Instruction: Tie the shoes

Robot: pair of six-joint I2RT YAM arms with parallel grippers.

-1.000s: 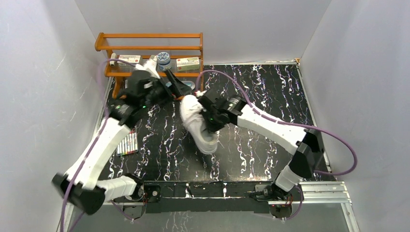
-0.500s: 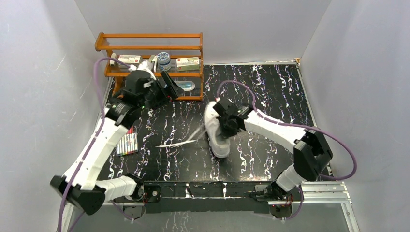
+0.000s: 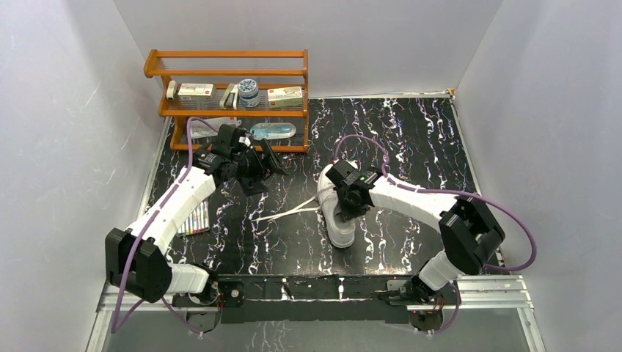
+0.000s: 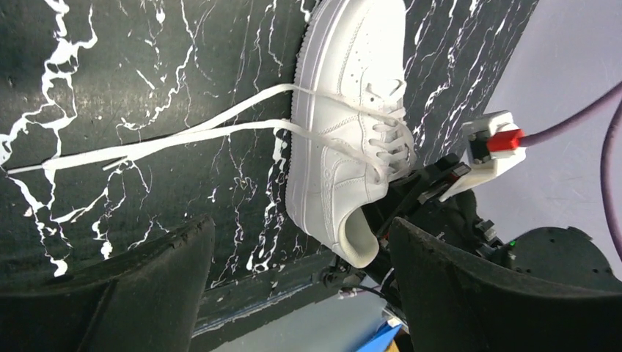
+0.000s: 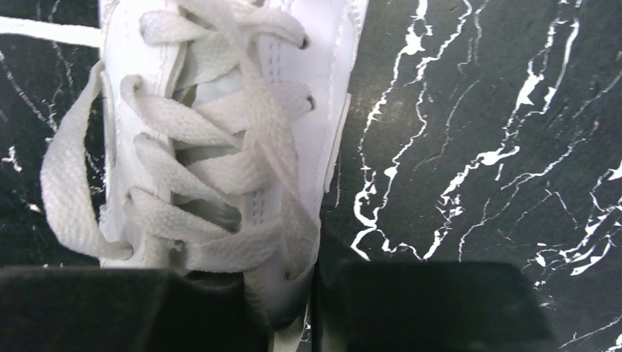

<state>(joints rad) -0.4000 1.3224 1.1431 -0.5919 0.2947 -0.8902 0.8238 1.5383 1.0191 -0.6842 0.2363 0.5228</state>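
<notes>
The shoes are a single white sneaker [image 3: 339, 220] lying on the black marbled table [image 3: 411, 139], toe toward the back. Its two loose laces [image 3: 286, 213] trail left across the table. My right gripper [image 3: 346, 202] is over the lacing, opening around the sneaker's eyelet edge [image 5: 293, 110], which sits between its fingers [image 5: 425, 308]. My left gripper [image 3: 264, 167] hovers open to the left, apart from the sneaker [image 4: 345, 132] and its laces [image 4: 169, 139]. Nothing lies between the left fingers [image 4: 147, 286].
A wooden rack [image 3: 227, 73] holding small boxes and a round jar stands at the back left, with a clear packet [image 3: 275, 130] under it. A pack of coloured pens [image 3: 194, 218] lies by the left wall. Grey walls close in three sides.
My right arm has dragged the sneaker right and nearer, its toe still to the back. The laces now stretch out left. My left gripper drew away from the rack, still open.
</notes>
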